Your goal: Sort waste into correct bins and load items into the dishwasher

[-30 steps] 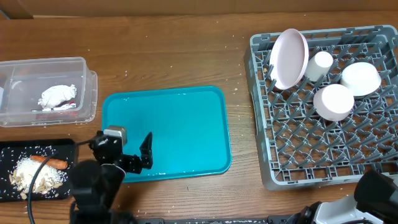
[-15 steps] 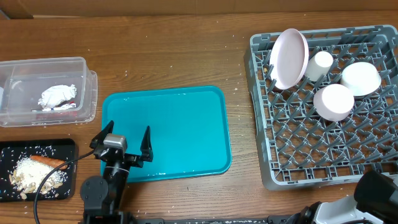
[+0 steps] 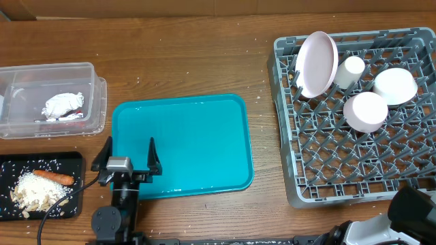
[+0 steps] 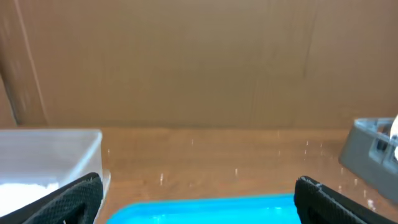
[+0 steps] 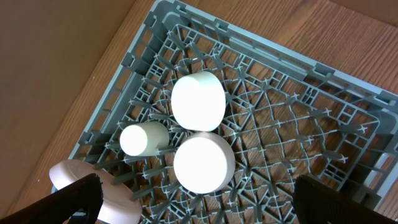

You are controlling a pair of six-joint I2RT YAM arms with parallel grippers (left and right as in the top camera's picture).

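Observation:
The clear tub (image 3: pixel 27 75) at the far left holds a crumpled white napkin (image 3: pixel 63 103) and a red wrapper (image 3: pixel 68 117). Pale rice scraps (image 3: pixel 35 190) and an orange carrot (image 3: pixel 53 177) lie on the black tray (image 3: pixel 13 167). In the grey dish rack (image 3: pixel 286 136) a large plate (image 3: pixel 317 62) stands on edge, with a cup (image 3: pixel 352 70) and two upturned bowls (image 3: pixel 395 85) (image 3: pixel 366 111) beside it. My left gripper (image 3: pixel 128 155) hangs open and empty over the front left of the teal tray (image 3: pixel 197 136). My right gripper (image 5: pixel 198 182) is open above the rack (image 5: pixel 298 124), holding nothing.
A brown cardboard wall runs along the back of the wooden table. In the left wrist view the tub (image 4: pixel 50 155) is at left, the teal tray (image 4: pixel 211 211) below, a rack corner (image 4: pixel 373 149) at right. The right arm's base (image 3: pixel 409 214) sits at the front right.
My left gripper has twisted a little, still pointing toward the back wall, shifting left along the teal tray's front edge. It stays open. The right arm has not moved.

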